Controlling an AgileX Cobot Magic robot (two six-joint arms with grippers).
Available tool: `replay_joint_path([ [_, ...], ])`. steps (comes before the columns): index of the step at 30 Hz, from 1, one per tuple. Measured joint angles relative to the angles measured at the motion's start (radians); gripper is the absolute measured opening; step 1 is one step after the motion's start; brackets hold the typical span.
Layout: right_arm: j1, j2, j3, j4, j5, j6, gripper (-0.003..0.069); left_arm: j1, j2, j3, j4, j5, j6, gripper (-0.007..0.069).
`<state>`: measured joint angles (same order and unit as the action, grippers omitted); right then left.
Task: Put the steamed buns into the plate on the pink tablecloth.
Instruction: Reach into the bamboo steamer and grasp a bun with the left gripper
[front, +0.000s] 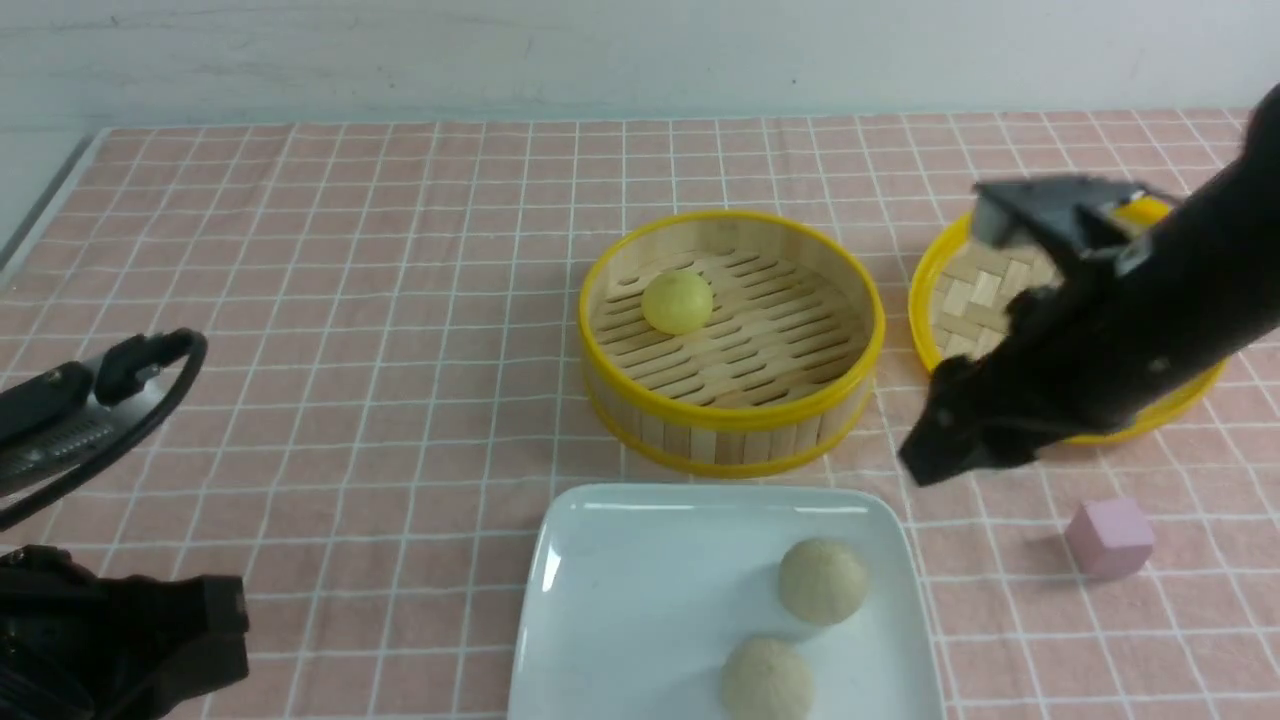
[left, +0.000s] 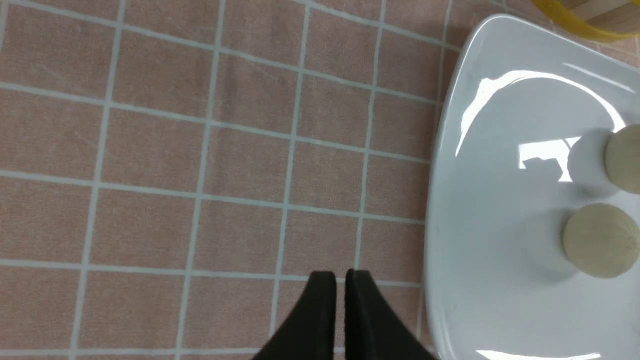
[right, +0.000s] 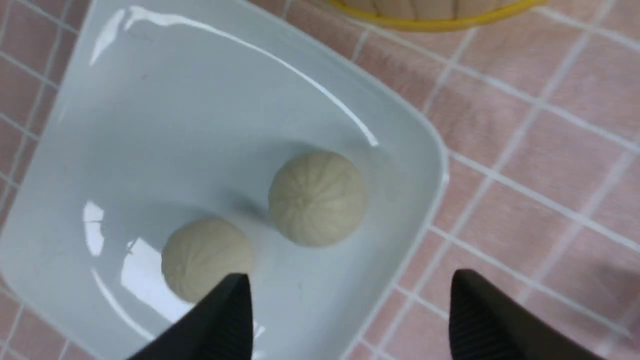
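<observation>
Can see a big, shiny white plate with rounded corners (front: 620, 600), lying flat on the pink cloth with thin white squares (front: 330, 420). Can count two dull greyish-beige round buns (front: 823, 581) on the plate's right side — close together, but not touching. Can spot one smooth pale yellow bun (front: 677, 302) inside the round bamboo steamer with yellow rims (front: 735, 425), just behind the plate. Can find a round woven bamboo lid with a yellow rim (front: 985, 290) behind the plate and to its right, partly hidden by the right gripper (right: 350, 280). Can see that gripper wide open and holding nothing. Can also see a small pink cube (front: 1110, 538) right of the plate. Can see the left gripper (left: 340, 282) left of the plate — empty, open only a tiny bit.
</observation>
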<state>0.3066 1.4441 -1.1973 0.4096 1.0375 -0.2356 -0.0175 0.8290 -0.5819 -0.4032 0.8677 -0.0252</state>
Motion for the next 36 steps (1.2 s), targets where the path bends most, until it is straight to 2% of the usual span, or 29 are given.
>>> replay_joint_path([
  [4,-0.091,-0.175,-0.018,-0.073,0.157,0.003,0.0314,0.0,0.011,0.0,0.007,-0.023,0.0,0.0055],
  [5,-0.12,-0.249,0.003,-0.099,0.174,0.004,0.0232,0.0,0.022,0.0,0.007,-0.037,0.0,0.0048],
  [6,-0.124,-0.271,0.012,-0.103,0.176,0.004,0.0207,0.0,0.024,0.0,0.007,-0.042,0.0,0.0047],
  [8,-0.162,-0.419,0.092,-0.128,0.189,0.004,0.0067,0.0,0.06,-0.001,0.007,-0.069,0.0,0.0021],
  [9,-0.17,-0.476,0.142,-0.132,0.18,0.004,0.0015,0.0,0.083,-0.008,0.007,-0.074,0.0,0.0011],
  [10,-0.173,-0.532,0.178,-0.132,0.169,0.004,-0.0003,0.0,0.101,-0.016,0.006,-0.075,0.001,0.0006],
  [14,-0.174,-0.674,0.312,-0.132,0.09,0.004,-0.0014,0.0,0.171,-0.076,-0.023,-0.072,0.016,0.0001],
  [17,-0.174,-0.786,0.418,-0.131,0.025,0.004,-0.0014,0.0,0.251,-0.165,-0.124,-0.057,0.09,0.0001],
  [18,-0.174,-0.835,0.471,-0.131,0.002,0.004,-0.0014,-0.004,0.294,-0.227,-0.213,-0.053,0.155,0.0001],
  [20,-0.174,-0.854,0.494,-0.131,-0.005,0.004,-0.0014,-0.015,0.313,-0.261,-0.249,-0.055,0.189,0.0001],
  [22,-0.174,-0.874,0.527,-0.135,-0.005,0.004,-0.0013,-0.06,0.365,-0.33,-0.32,-0.075,0.227,0.0001],
  [24,-0.174,-0.875,0.553,-0.142,-0.013,0.004,-0.0013,-0.157,0.462,-0.426,-0.354,-0.135,0.232,0.0007],
  [27,-0.174,-0.873,0.557,-0.146,-0.019,0.004,-0.0013,-0.233,0.549,-0.505,-0.34,-0.177,0.217,0.0036],
  [30,-0.174,-0.873,0.557,-0.146,-0.036,0.004,-0.001,-0.318,0.67,-0.634,-0.277,-0.185,0.169,0.0099],
  [36,-0.174,-0.873,0.557,-0.154,-0.073,0.004,-0.0005,-0.434,0.923,-0.909,-0.053,-0.165,0.025,0.0286],
])
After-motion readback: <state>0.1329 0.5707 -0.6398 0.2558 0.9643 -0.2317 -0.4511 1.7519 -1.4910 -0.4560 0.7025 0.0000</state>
